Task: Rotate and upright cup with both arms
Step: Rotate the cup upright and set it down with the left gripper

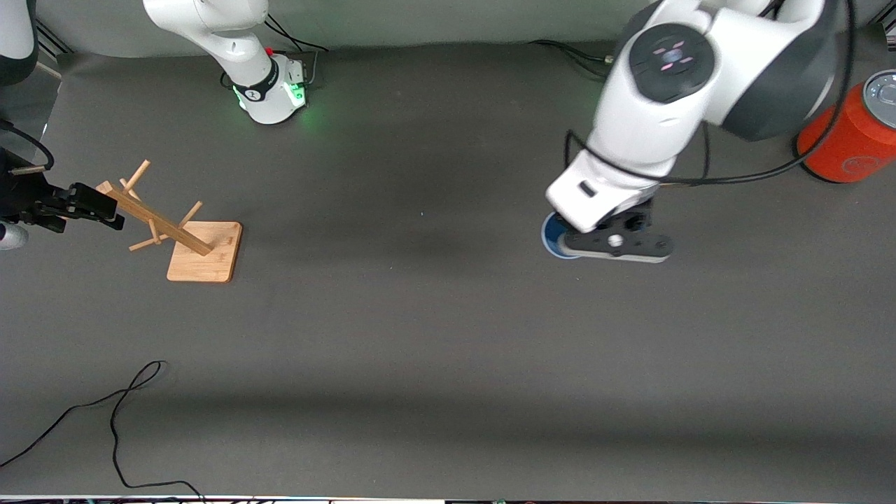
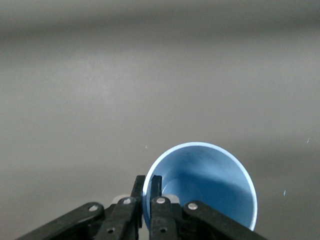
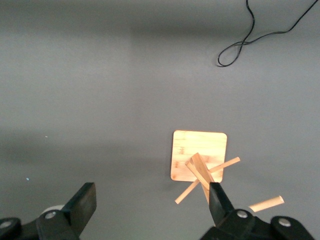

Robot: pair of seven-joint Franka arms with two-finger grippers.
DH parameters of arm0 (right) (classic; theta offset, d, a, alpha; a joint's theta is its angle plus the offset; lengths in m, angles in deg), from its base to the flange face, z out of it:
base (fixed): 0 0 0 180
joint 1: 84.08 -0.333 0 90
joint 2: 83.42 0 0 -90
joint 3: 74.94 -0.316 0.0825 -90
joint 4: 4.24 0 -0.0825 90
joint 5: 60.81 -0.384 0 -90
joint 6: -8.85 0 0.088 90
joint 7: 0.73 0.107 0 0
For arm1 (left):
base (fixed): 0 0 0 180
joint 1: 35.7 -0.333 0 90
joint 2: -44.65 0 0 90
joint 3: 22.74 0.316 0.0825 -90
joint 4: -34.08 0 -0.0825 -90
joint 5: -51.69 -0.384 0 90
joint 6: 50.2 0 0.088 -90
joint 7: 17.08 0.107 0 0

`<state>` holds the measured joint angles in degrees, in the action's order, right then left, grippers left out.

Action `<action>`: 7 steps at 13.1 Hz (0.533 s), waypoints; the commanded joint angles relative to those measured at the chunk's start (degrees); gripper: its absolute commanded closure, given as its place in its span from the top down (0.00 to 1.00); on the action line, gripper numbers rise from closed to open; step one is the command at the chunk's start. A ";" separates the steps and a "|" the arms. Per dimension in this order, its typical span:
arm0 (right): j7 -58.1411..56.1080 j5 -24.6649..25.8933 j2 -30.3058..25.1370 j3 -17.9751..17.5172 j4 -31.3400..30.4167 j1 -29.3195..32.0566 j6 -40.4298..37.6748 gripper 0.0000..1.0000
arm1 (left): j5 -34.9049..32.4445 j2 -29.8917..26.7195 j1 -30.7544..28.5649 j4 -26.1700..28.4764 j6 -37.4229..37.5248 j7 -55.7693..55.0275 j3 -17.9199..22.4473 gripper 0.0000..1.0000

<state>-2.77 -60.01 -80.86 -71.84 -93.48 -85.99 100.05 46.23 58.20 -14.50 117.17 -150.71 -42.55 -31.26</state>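
While my left gripper [image 2: 148,192] is pinching the wall of the cup [image 2: 202,185], one finger inside the rim and one outside, I am judging the task to be well advanced: the mouth is facing up toward my left wrist camera, so the cup looks upright or nearly so. Whether its base is already resting on the table [image 1: 434,336] I cannot tell; any lowering still needed, letting go and backing away seem to be what is remaining.

Taking the wooden rack [image 1: 189,238] as my landmark, the cup is being held well apart from it, toward the left arm's end of the table, and the orange cylinder [image 1: 850,136] is standing farther still that way. My right gripper [image 3: 150,210] is waiting with fingers spread wide and holding nothing, hanging over the rack's top.

The cup is showing as matte pale-blue plastic, a tapered round shell with a thin lighter rim. The rack is pale wood: a flat square base, a post and plain round pegs. The table covering is looking dark grey and dull.
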 commanded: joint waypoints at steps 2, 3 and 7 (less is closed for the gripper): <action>-1.13 1.92 -1.50 0.77 -1.20 -1.61 -1.02 1.00 | 0.11 -6.36 2.44 24.64 -23.36 -12.91 -0.88 0.00; -1.13 1.57 -1.50 0.95 -1.20 -1.52 -1.11 1.00 | 0.02 -3.91 2.71 26.41 -29.24 -14.85 -0.88 0.00; -0.95 0.52 -1.50 1.39 -1.29 -1.44 -1.02 1.00 | -10.41 7.87 5.52 26.86 -41.06 -28.81 -0.80 0.00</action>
<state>-2.77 -58.99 -80.96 -71.11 -93.51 -87.10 98.98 40.84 61.92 -10.29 145.21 -188.51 -64.82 -32.60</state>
